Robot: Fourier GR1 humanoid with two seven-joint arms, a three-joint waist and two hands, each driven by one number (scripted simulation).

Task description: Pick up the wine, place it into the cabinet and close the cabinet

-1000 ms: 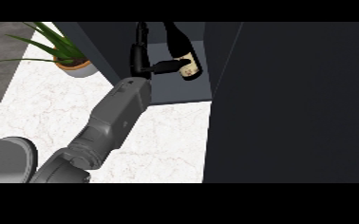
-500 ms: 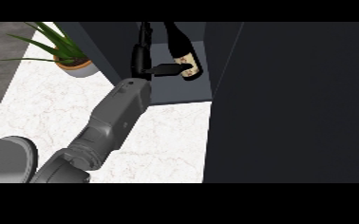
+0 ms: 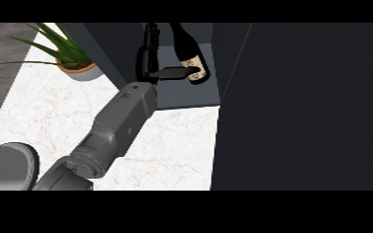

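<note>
Fingers (image 3: pixel 149 42) of my left hand (image 3: pixel 148 65) were held straight and close together, pointing away from me into the open cabinet (image 3: pixel 182 97). They gripped nothing: they ran as one dark line along the left of the wine bottle (image 3: pixel 186 47), with a narrow strip of the cabinet's grey interior showing between them and the glass. My thumb (image 3: pixel 169 73) stuck out sideways to the right, nearly square to the fingers, and its tip reached the bottle's lower body at the pale label (image 3: pixel 194 68). Whether it pressed the glass or only crossed in front of it I could not tell.

My grey forearm (image 3: pixel 120 123) rose from the lower left corner of the view and slanted up and to the right across the white marbled surface (image 3: pixel 44 118). The wrist crossed the cabinet's front edge, so the whole hand was inside the compartment.

The wine bottle was in the cabinet, towards its right wall, neck pointing to the back and label end nearest me. I could not make out whether it stood upright or lay down.

A potted plant (image 3: pixel 73 61) sat on the surface to the left of the cabinet, well apart from my hand. A broad dark panel (image 3: pixel 306 108) filled the right side of the view.
</note>
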